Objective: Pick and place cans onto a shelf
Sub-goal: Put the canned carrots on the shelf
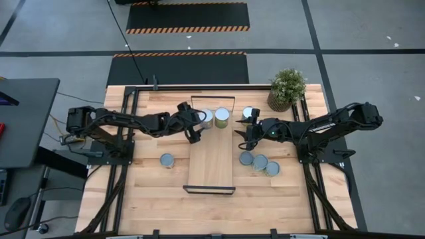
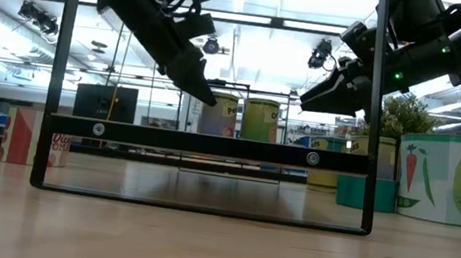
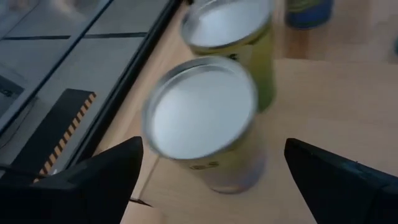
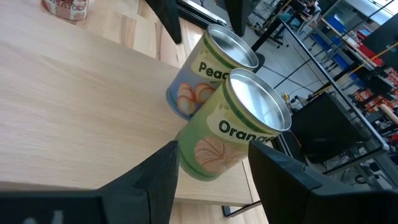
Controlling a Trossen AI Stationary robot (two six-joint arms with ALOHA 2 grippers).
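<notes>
The shelf (image 1: 211,162) lies along the middle of the table. Two cans stand upright on its far end: a peach-labelled one (image 1: 206,118) and an orange-labelled one (image 1: 222,117). My left gripper (image 1: 194,130) is open at the shelf's left edge, just short of the peach can (image 3: 202,118); its fingers (image 3: 102,177) stand wide on either side without touching. My right gripper (image 1: 244,131) hovers at the shelf's right edge, pointing at the orange can (image 4: 239,127), fingers a little apart and empty. Both hang above the shelf board (image 2: 211,144) in the low view.
One can (image 1: 167,160) stands on the table left of the shelf. Three cans (image 1: 259,162) are clustered right of it, and another (image 1: 248,113) stands just beyond my right gripper. A potted plant (image 1: 287,88) occupies the far right corner. Black frame rails (image 1: 126,166) run along both sides.
</notes>
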